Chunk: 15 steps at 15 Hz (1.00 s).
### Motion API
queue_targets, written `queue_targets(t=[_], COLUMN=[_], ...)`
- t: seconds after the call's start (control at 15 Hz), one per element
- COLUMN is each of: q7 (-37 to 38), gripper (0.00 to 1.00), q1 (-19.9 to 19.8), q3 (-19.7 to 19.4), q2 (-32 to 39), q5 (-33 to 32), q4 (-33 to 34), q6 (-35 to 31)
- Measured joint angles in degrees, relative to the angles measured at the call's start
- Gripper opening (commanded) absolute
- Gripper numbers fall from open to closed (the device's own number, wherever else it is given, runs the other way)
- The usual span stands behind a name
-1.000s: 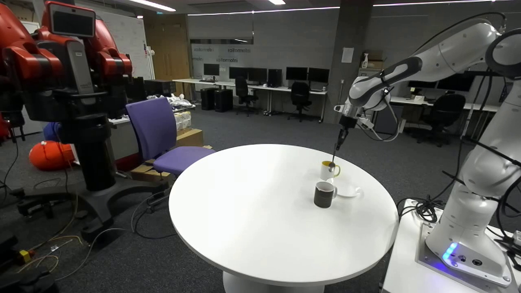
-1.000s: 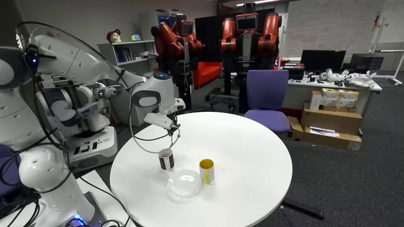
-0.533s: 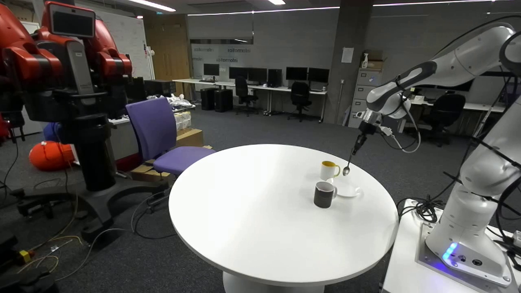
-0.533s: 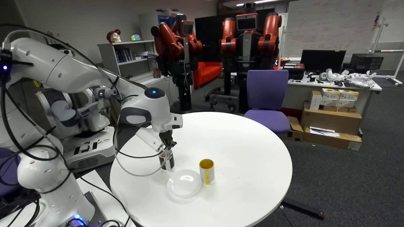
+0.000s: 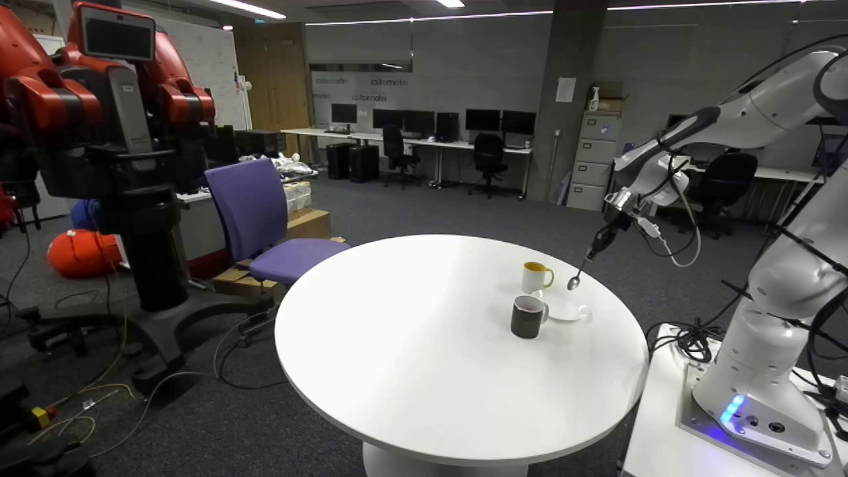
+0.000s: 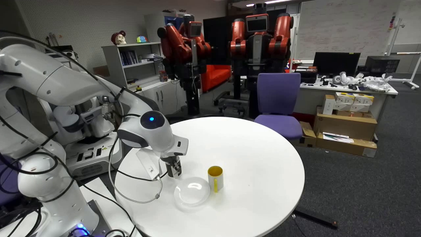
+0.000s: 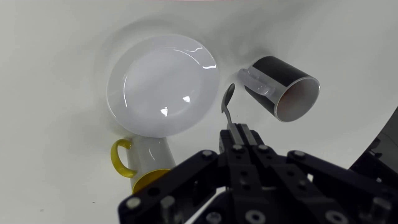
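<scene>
Spreading across the middle of both exterior views, here's the round table (image 5: 424, 371), white, smooth and lightly glossy, with the white arm (image 6: 75, 85), all hard curved shells, leaning over its edge. Next in size, the plate (image 7: 161, 90): a shallow glazed disc, broad-rimmed, bright highlights sparkling on it. Two cylindrical mugs stand close by: the dark mug (image 7: 278, 85), black panels over white, its handle towards the plate, and the yellow-lined mug (image 7: 150, 155) with its looped yellow handle. Now the gripper (image 7: 238, 126), black and angular with bolted links, its slim metal tips pinched together on the spoon (image 7: 229, 97)! That spoon is thin grey metal, slanting bowl-down near the plate and the dark mug; how high above the table, I can't fairly judge. Compare the angles: the wrist view gives just the bowl and neck past the tips, while an exterior view has the spoon (image 5: 574, 283) side-on, with more handle showing. The wrist view also finds a reddish-brown tint inside the dark mug.
</scene>
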State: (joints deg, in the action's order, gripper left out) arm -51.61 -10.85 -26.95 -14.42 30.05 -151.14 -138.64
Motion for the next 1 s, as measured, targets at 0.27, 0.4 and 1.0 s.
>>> queue_targets(t=[0.27, 0.4, 1.0], q7=[-8.85, -13.72, -28.01], gripper=[0.00, 0.00, 0.00], q1=[-0.06, -0.59, -8.76], q3=[-4.24, -5.85, -8.17], q2=[1.21, 2.42, 13.99], q5=[8.70, 13.13, 23.18], q4=[-0.36, -0.35, 4.67], q6=[0.73, 1.91, 14.22])
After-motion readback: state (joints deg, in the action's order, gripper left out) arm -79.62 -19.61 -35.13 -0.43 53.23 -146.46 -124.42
